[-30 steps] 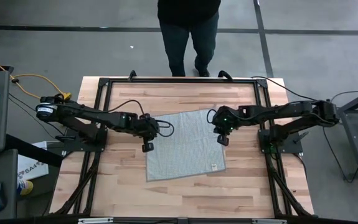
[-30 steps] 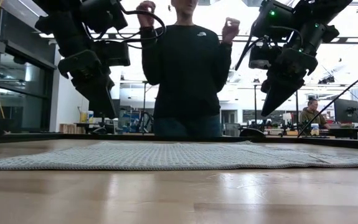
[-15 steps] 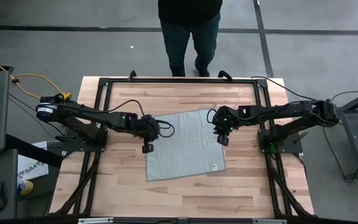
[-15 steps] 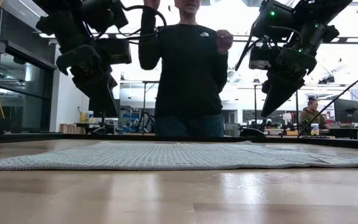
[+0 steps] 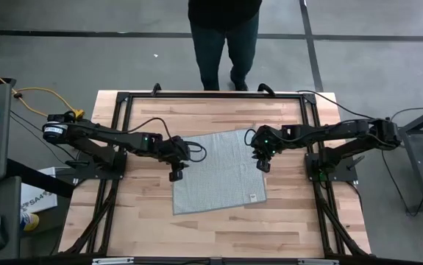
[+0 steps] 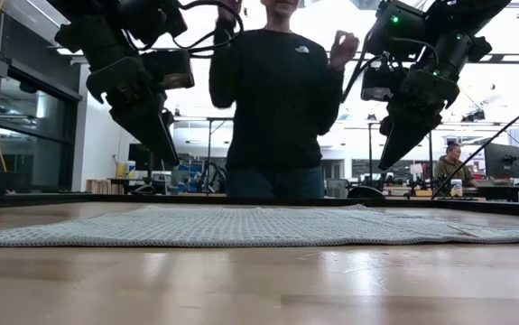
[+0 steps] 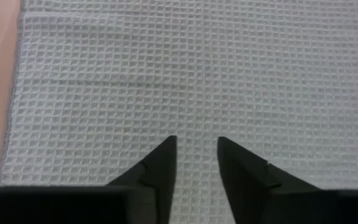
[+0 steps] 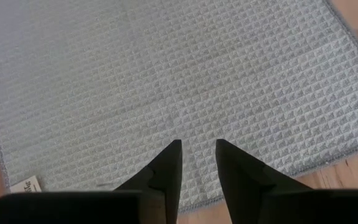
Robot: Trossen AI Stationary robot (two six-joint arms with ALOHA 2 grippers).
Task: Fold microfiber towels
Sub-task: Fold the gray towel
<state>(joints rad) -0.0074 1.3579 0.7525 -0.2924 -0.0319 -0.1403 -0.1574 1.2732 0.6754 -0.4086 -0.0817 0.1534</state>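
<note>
The light grey-white waffle-textured microfiber towel (image 5: 218, 171) lies flat at table centre. Left gripper (image 5: 176, 175) and right gripper (image 5: 264, 166), both parted and empty, hover above its opposite side edges, equally near.

From my station the towel (image 5: 217, 171) reads as soft, matt cloth with a waffle-grid weave and a stitched hem, a small paper-like tag (image 8: 23, 185) at one edge. My counter (image 5: 218, 118) is pale butcher-block wood, smooth with a slight sheen. The fingers (image 7: 160, 171) look matt black plastic.
</note>
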